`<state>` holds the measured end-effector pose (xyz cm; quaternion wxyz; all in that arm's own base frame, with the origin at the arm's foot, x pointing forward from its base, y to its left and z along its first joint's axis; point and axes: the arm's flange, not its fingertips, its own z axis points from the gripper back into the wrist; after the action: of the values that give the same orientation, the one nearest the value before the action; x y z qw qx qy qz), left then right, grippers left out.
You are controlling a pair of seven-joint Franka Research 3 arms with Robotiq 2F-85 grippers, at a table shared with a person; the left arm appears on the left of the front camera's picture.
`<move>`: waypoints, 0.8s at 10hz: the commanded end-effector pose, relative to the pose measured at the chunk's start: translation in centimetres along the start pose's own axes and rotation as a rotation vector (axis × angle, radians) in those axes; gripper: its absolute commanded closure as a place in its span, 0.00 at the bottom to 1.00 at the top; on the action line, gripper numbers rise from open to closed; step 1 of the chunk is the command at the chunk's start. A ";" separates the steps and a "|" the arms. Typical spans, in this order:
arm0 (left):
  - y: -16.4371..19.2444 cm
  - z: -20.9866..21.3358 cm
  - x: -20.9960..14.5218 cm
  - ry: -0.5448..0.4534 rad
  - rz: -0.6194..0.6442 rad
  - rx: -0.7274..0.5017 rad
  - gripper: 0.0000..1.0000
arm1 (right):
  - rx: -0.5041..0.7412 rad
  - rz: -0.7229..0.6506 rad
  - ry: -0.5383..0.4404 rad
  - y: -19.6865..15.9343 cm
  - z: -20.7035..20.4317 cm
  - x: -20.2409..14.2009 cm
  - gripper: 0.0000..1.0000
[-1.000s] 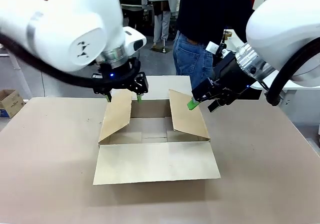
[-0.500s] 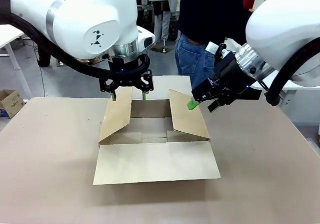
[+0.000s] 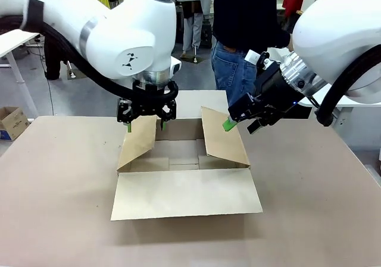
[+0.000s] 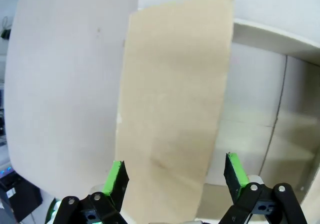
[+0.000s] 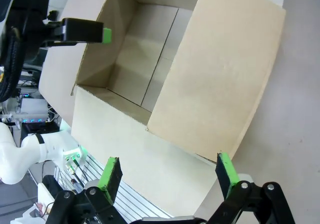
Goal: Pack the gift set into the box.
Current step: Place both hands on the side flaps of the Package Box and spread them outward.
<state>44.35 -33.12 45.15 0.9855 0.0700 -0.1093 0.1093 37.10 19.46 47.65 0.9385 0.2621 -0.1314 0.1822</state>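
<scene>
We are readying the box [image 3: 184, 160], open and empty at centre frame; our left gripper [image 3: 145, 125], jaws wide, straddles the left flap [image 3: 138, 141] at its top edge; our right gripper [image 3: 240, 125], jaws also wide, sits at the right flap [image 3: 225, 141]; next, we judge, both flaps need pressing outward; since a second ago the left arm has swung in from upper left and its gripper has dropped lower; the right has not moved.

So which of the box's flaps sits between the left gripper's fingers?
The left side flap, standing tilted: its top edge lies between the open fingers of the left gripper. The right flap is by the right gripper; the near flap lies flat.
</scene>
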 end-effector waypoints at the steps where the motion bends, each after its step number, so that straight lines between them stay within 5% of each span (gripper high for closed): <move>1: -1.5 0.1 1.0 -0.021 -0.003 0.035 0.00 | -0.006 0.002 -0.005 0.2 0.0 0.3 0.00; 8: 0.2 -0.3 1.3 -0.125 -0.039 0.156 0.00 | -0.006 0.002 -0.005 0.2 0.0 0.3 0.00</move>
<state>46.22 -33.42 44.59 0.9767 0.1370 -0.1405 0.0870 37.09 19.47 47.65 0.9385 0.2622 -0.1314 0.1823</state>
